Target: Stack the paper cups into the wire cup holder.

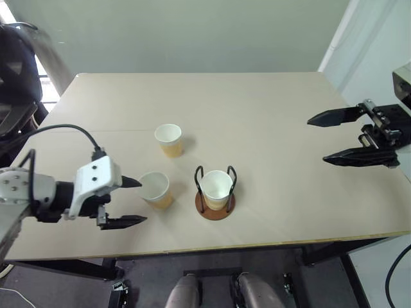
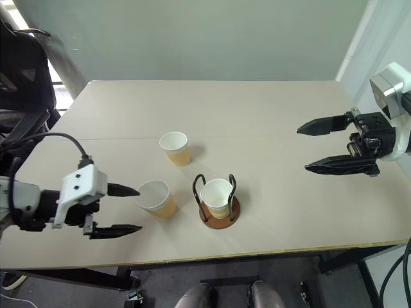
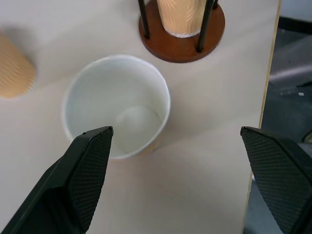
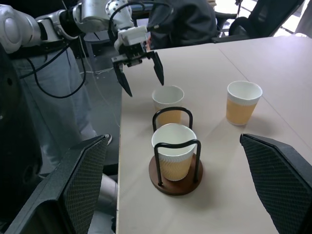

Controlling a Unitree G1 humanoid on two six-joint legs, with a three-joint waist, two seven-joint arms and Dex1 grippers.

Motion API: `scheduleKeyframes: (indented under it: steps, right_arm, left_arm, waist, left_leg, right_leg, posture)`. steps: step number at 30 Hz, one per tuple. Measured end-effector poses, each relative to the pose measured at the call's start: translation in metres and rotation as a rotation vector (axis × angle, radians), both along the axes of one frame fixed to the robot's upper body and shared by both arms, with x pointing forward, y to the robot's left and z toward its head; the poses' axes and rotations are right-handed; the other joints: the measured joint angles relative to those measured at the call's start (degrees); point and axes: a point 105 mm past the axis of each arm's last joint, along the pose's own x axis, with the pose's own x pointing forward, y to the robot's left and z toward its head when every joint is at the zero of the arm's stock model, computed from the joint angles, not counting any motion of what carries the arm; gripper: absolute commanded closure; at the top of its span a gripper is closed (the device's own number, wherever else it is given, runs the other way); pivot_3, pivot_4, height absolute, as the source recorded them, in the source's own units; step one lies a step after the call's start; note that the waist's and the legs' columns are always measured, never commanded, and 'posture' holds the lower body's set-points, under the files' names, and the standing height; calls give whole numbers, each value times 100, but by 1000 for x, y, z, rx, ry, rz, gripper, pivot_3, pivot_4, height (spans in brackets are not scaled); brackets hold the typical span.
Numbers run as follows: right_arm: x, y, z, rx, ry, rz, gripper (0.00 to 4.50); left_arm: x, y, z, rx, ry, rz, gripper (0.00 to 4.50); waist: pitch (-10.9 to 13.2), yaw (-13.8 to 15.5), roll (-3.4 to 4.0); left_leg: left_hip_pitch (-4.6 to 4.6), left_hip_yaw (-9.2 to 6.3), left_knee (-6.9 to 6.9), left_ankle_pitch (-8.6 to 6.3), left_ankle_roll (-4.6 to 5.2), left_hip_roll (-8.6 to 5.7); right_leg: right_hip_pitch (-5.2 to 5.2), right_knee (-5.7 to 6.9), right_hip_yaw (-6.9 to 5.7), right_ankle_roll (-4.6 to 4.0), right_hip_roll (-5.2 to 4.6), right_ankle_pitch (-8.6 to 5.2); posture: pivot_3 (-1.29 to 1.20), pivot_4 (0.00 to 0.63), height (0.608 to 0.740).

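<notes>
Left gripper (image 1: 131, 202) spread wide, just left of the nearest cup (image 1: 155, 188), itself left of the wire cup holder (image 1: 215, 190) with one cup (image 1: 216, 188) seated. Third cup (image 1: 169, 140) behind-left of holder. Right gripper (image 1: 334, 137) wide, empty, far right. Risk: fingertip nudging the cup over across the counter (image 1: 270, 115).

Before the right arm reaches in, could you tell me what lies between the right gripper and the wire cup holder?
Only bare tabletop lies between the right gripper and the wire cup holder, as the left eye view shows.
</notes>
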Motion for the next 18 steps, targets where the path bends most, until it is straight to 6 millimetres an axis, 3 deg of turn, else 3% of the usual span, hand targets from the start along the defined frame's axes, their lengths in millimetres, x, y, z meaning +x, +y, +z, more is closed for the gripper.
scheduleKeyframes:
  steps: [7,8,10,18]
  right_arm:
    - [0,3,0,-7,-13,-12,18]
    - [0,3,0,-7,-15,-15,3]
    - [0,3,0,-9,-17,-19,0]
    - [-1,5,1,-15,-25,-15,0]
  left_arm:
    - [11,-8,-8,27,-28,-25,0]
    - [13,-9,-10,32,-31,-28,173]
    - [16,-11,-11,37,-42,-33,602]
    - [16,-12,-16,46,-26,-40,3531]
  waist:
    - [0,2,0]
    - [0,3,0]
    - [0,3,0]
    - [0,4,1]
  left_leg:
    - [1,0,-1,0,1,0]
    - [1,0,-1,0,1,0]
    - [0,0,-1,0,1,0]
    - [0,0,-2,0,5,0]
  right_leg:
    - [0,1,-1,3,0,0]
    - [0,1,-1,4,0,1]
    - [0,1,-1,7,0,1]
    - [0,1,-1,18,0,2]
  posture:
    - [0,150,740]
    - [0,150,740]
    - [0,150,740]
    - [0,150,740]
